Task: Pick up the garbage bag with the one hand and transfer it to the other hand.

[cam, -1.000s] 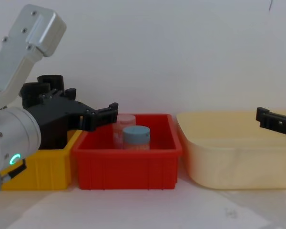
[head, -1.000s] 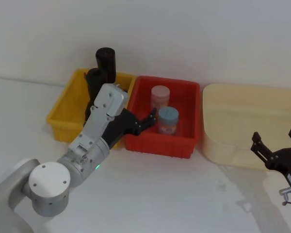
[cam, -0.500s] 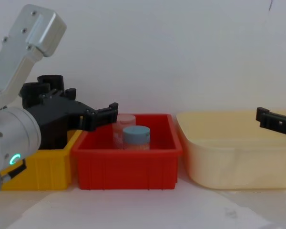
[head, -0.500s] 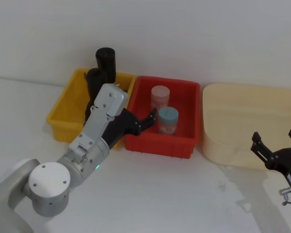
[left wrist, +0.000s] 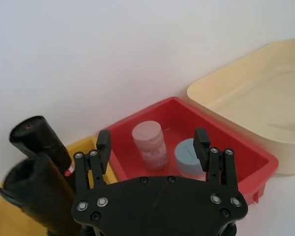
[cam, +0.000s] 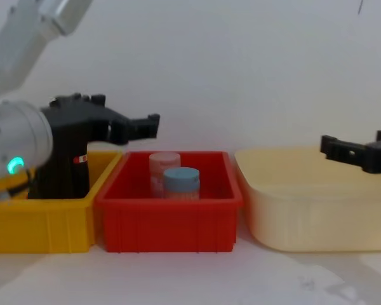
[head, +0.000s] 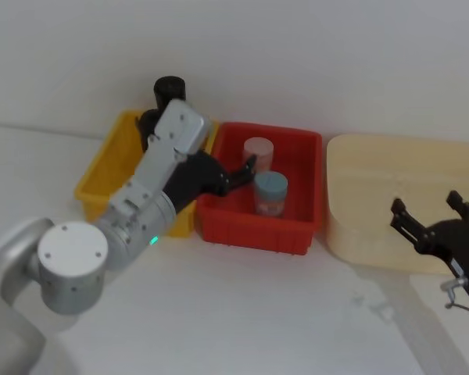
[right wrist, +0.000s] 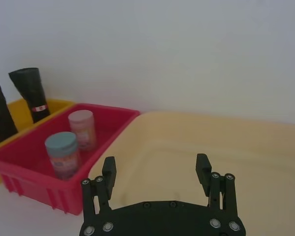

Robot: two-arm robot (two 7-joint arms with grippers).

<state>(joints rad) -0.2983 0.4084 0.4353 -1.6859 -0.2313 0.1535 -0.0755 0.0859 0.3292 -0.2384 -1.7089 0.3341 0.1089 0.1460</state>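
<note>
Bag (left wrist: 34, 191): thick black roll standing in yellow bin (head: 98, 168), upper left of the head view; slim labelled roll (left wrist: 37, 138) just behind it. Left claw (left wrist: 153, 145): released, empty, hovering just right of the rolls, above the seam between yellow bin and red bin (head: 254, 238). Red bin holds pink jar (head: 258, 148) and blue jar (head: 270, 191). Right claw (head: 426, 205): released, empty, lower right of the head view, over the front edge of cream tub (head: 375, 180).

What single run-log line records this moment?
left gripper open above red bin | garbage bag in yellow bin, ungripped | right gripper open over cream tub
</note>
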